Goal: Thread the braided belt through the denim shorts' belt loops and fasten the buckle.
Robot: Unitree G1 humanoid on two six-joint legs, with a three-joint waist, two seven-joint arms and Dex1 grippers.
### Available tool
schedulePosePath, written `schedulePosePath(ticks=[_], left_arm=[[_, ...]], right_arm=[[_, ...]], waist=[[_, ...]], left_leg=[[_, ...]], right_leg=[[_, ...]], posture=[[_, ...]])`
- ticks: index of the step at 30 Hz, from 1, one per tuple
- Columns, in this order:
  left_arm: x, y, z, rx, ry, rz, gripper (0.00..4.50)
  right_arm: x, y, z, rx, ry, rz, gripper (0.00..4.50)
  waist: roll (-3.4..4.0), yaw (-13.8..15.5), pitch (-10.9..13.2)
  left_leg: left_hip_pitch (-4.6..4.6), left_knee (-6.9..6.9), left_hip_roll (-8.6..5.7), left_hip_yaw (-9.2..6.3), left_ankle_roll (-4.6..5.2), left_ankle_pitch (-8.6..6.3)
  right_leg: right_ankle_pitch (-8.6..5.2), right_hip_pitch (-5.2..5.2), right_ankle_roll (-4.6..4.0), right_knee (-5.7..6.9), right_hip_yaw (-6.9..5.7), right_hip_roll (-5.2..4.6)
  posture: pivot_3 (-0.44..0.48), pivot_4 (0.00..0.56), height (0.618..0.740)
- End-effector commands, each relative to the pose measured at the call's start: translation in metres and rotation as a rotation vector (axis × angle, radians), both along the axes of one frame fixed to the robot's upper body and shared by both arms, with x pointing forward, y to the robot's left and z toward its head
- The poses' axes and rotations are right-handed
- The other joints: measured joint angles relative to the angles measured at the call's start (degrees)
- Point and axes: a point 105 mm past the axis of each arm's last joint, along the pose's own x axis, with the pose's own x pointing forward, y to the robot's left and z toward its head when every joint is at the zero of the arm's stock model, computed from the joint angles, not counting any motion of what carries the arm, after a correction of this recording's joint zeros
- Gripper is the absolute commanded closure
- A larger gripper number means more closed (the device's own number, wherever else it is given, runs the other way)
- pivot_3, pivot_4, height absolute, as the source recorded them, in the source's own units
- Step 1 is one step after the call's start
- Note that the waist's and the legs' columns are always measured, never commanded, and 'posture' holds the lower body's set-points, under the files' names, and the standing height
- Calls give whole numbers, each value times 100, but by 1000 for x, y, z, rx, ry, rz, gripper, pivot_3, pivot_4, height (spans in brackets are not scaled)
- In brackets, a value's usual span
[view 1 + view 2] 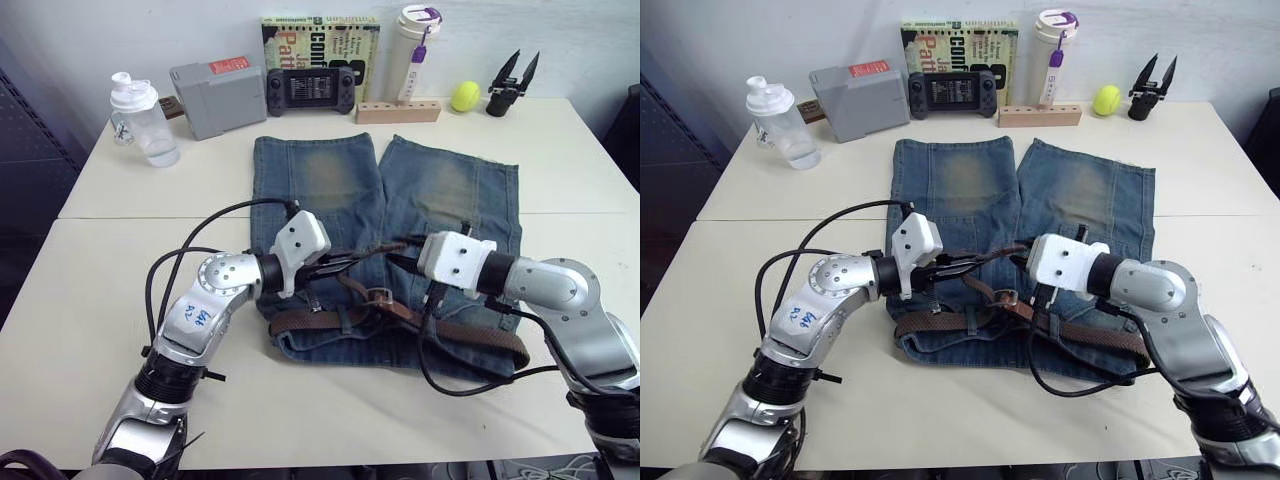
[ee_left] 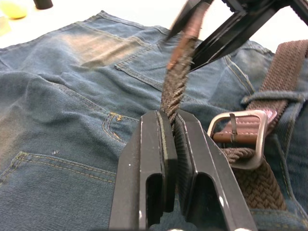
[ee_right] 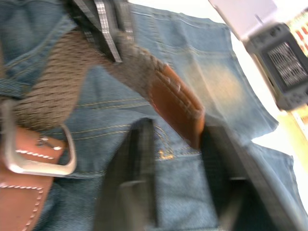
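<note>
The left gripper (image 2: 168,130) pinched the braided belt (image 2: 174,89) above the denim shorts (image 1: 385,195), beside the buckle (image 2: 240,139), while the right gripper (image 3: 178,144), jaws apart, apparently straddled the leather tip.

**Four cameras, one waistband**

The two head views look forward and down over a cream table (image 1: 90,300), taking in the faded blue denim shorts (image 1: 330,180) whole. Each wrist view sits close above the cloth, looking along its own black fingers (image 2: 159,163). All four share the square silver buckle (image 2: 260,137) on the brown braided belt (image 3: 53,91), where the wrist views face each other.
</note>
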Motion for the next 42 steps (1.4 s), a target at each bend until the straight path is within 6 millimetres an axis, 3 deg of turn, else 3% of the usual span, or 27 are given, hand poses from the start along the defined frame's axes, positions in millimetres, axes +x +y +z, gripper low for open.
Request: schedulePosePath(ticks=[1,2,6,7,15,24,31,35,42], left_arm=[[-8,-3,17,-61,-62,-19,4500],[-9,-3,18,-80,-58,-20,4500],[-13,-5,22,-131,-62,-19,4500],[-13,-5,23,-141,-65,-18,4500],[-24,-5,19,-199,-70,-40,4500],[-26,-5,29,-238,-112,-20,4500],[-19,6,51,-317,-169,43,4500],[-13,21,55,-350,-150,108,4500],[-15,35,37,-301,-96,147,4500]], right_arm=[[-3,-16,20,149,40,-75,1111],[-4,-24,18,163,79,-103,682],[-10,-32,13,210,170,-125,682],[-12,-31,13,228,187,-123,1338],[-30,2,-5,357,404,-18,4456],[-34,26,-61,265,552,-78,4456],[-39,15,-106,82,623,-165,4456],[-42,19,-116,44,626,-165,4456],[-46,24,-116,54,628,-145,4456]], waist=[[0,2,0],[0,2,0],[0,-6,0],[0,-8,0],[0,-6,0],[0,-12,0],[0,-9,0],[-6,-12,-4],[-12,-12,-8]], left_leg=[[-1,1,1,0,0,0],[-2,1,0,-3,0,0],[-7,3,-1,-6,0,0],[-4,2,0,-6,1,0],[3,-1,2,-16,0,0],[-3,9,-2,-19,0,0],[-1,9,-1,-19,0,-1],[3,10,0,-22,0,0],[14,8,3,-22,0,-1]], right_leg=[[0,0,0,0,0,0],[0,0,0,0,-1,0],[0,0,0,0,-1,-1],[0,0,0,1,1,0],[0,-2,0,5,5,1],[0,-1,0,5,3,-2],[0,0,0,5,3,-1],[0,5,0,5,2,-2],[0,13,-1,4,3,-1]], posture=[[0,150,731],[0,150,731],[0,150,731],[0,150,731],[0,150,731],[0,150,731],[0,150,731],[0,150,731],[0,150,731]])
